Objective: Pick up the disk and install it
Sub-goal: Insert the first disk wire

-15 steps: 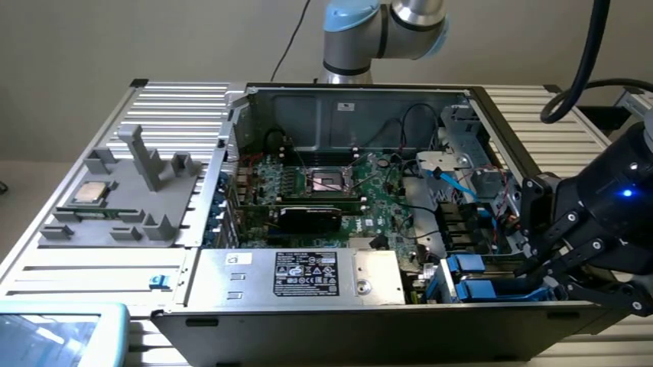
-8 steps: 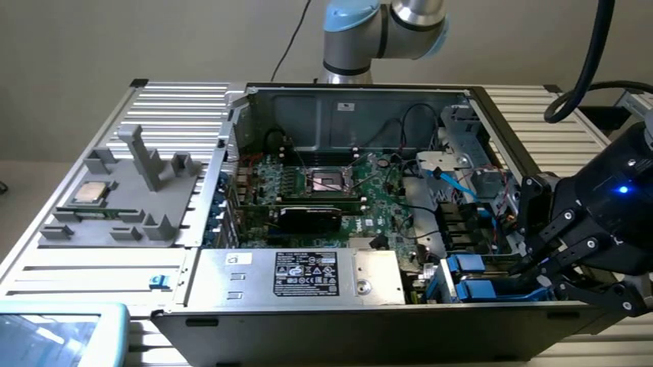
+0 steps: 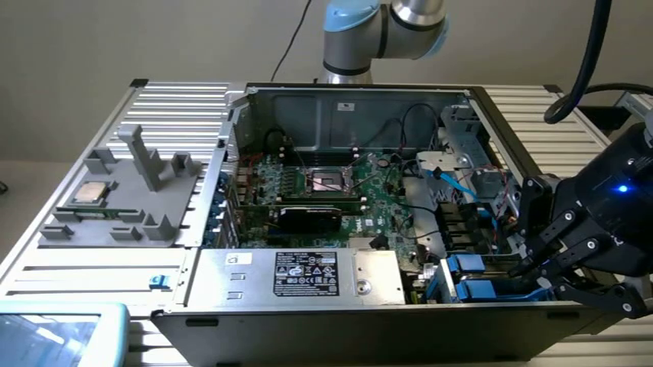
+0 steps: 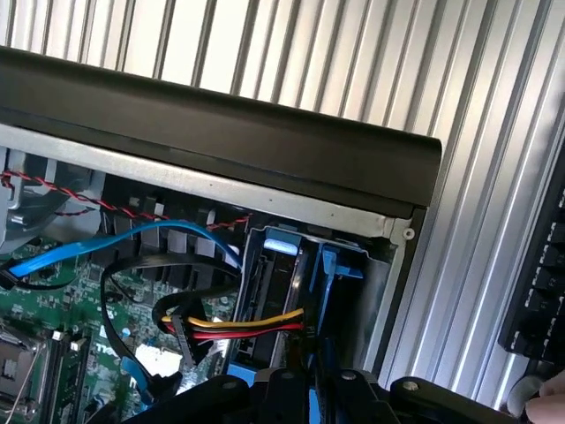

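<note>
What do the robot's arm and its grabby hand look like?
The arm is made of round silver tubes with light blue caps. The gripper is black, with jointed black fingers and a small blue light glowing on its body. A thick black cable hangs above it.

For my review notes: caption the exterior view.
Black robot gripper grips blue-framed disk at the open computer case's drive bay.

The arm (image 3: 383, 30) is silver with pale blue joint caps (image 3: 352, 17); a black cable (image 3: 589, 53) meets the black gripper (image 3: 546, 275), where a blue light (image 3: 622, 189), perhaps an indicator, glows.
</note>
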Robot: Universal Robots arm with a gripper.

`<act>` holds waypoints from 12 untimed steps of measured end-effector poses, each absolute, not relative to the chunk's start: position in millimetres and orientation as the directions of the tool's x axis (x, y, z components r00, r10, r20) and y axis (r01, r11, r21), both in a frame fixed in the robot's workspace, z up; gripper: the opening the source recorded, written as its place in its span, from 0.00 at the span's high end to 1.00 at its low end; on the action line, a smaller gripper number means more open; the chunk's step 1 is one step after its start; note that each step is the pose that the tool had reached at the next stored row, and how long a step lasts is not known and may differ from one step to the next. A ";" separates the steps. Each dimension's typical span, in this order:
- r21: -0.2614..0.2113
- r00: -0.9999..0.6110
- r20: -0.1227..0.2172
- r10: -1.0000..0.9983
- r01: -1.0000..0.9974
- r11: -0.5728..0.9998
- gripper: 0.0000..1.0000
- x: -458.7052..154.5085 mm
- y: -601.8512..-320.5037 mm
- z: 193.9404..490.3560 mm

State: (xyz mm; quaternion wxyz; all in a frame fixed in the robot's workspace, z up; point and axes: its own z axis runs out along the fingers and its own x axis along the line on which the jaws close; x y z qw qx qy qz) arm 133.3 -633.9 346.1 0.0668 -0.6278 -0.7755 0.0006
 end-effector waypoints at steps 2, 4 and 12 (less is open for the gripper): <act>-0.091 -0.192 0.097 0.977 0.976 0.200 0.84 133.3 -633.9 346.1; -0.092 -0.188 0.095 0.978 0.976 0.197 0.84 133.3 -633.9 346.1; -0.114 -0.155 0.091 0.984 0.980 0.165 0.84 133.3 -633.9 346.2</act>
